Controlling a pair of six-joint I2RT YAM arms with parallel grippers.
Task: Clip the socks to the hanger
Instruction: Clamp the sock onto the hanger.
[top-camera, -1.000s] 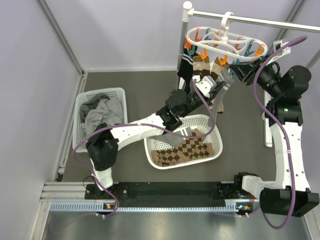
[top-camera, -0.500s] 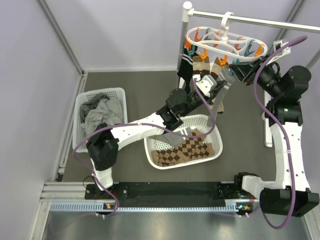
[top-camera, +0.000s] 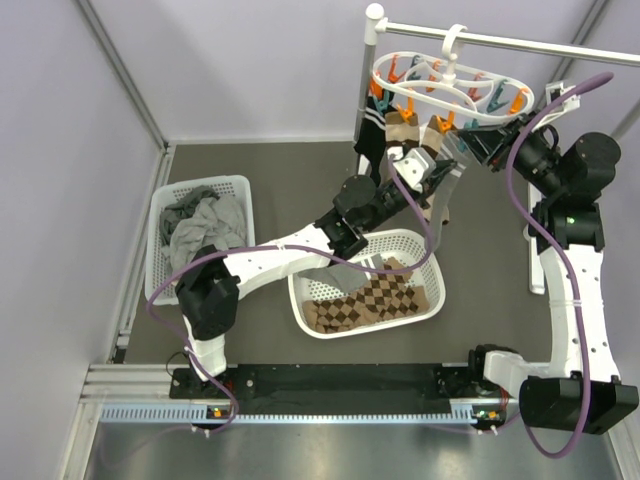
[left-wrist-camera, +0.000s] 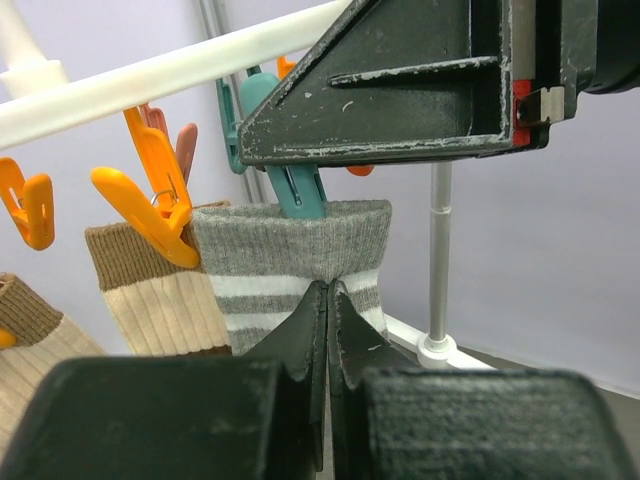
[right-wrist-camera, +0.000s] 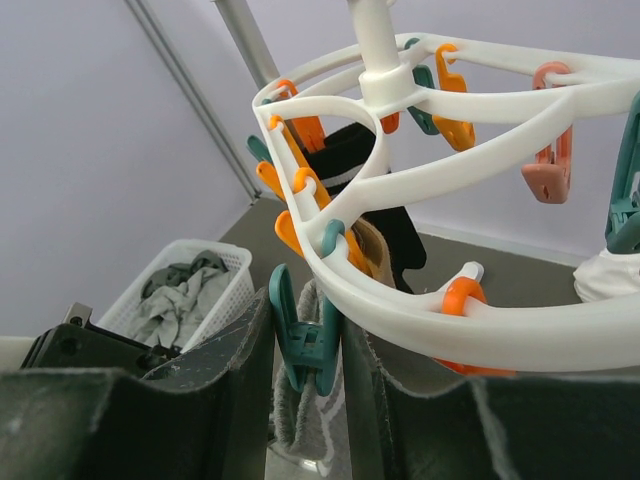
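The white oval hanger (top-camera: 452, 92) hangs from a rail; it also shows in the right wrist view (right-wrist-camera: 470, 325). A black sock (top-camera: 371, 130) and tan banded socks (top-camera: 404, 133) hang from its pegs. My left gripper (top-camera: 436, 177) is shut on the cuff of a grey white-striped sock (left-wrist-camera: 290, 245), holding it up under a teal peg (left-wrist-camera: 297, 190). My right gripper (top-camera: 468, 141) is shut on that teal peg (right-wrist-camera: 310, 340), one finger on each side, with the grey sock's cuff (right-wrist-camera: 296, 420) just below it. The tan socks (left-wrist-camera: 150, 290) hang left of the grey one.
A white mesh basket (top-camera: 432, 262) with a brown diamond-patterned cloth sits below the left arm. A second basket (top-camera: 160, 212) with grey garments stands at the left. The rail's upright pole (top-camera: 364, 95) is beside the hanger. Walls close in the left and back.
My left gripper has kept holding the grey sock in the same place under the hanger. The right gripper has stayed on the teal peg.
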